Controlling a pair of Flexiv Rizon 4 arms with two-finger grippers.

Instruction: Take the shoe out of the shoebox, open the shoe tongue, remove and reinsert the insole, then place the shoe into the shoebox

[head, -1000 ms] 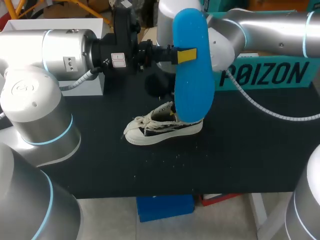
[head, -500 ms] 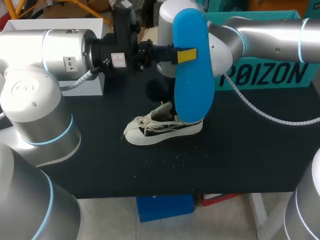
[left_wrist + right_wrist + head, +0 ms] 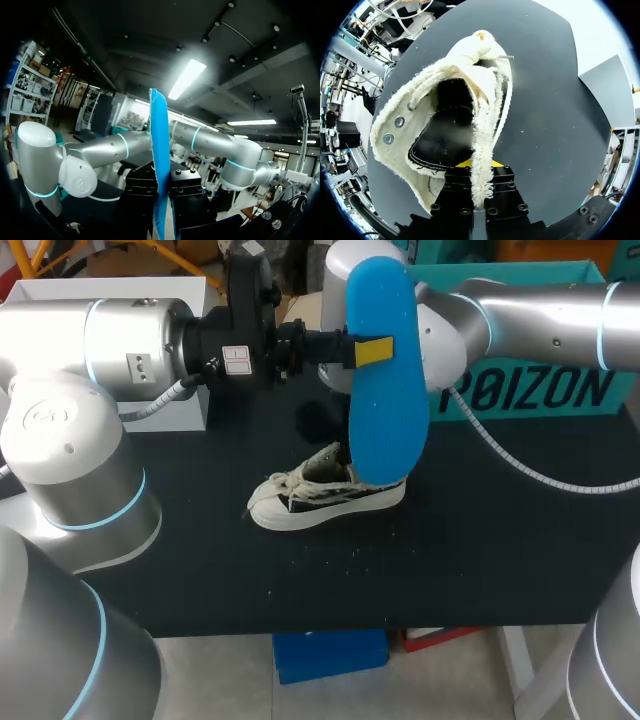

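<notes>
Change: my right arm [image 3: 540, 310] sits slightly lower than a second ago, while the insole [image 3: 385, 390] and the shoe [image 3: 320, 502] barely shift.
Meaning: the insole is out and the shoe is held open, so reinsertion looks like the next step.
Left gripper [image 3: 365, 350]: clamped on the blue insole, which hangs upright from its fingers, with the lower end just above the shoe's heel.
Right gripper [image 3: 477, 167]: pinches the frayed edge of the shoe's opening. The shoe lies ahead of its fingers on the table [image 3: 480, 560], outside the shoebox [image 3: 540, 390].
Shoebox: well behind both grippers.
Count: one shoe, one insole, one teal shoebox, two grippers.
</notes>
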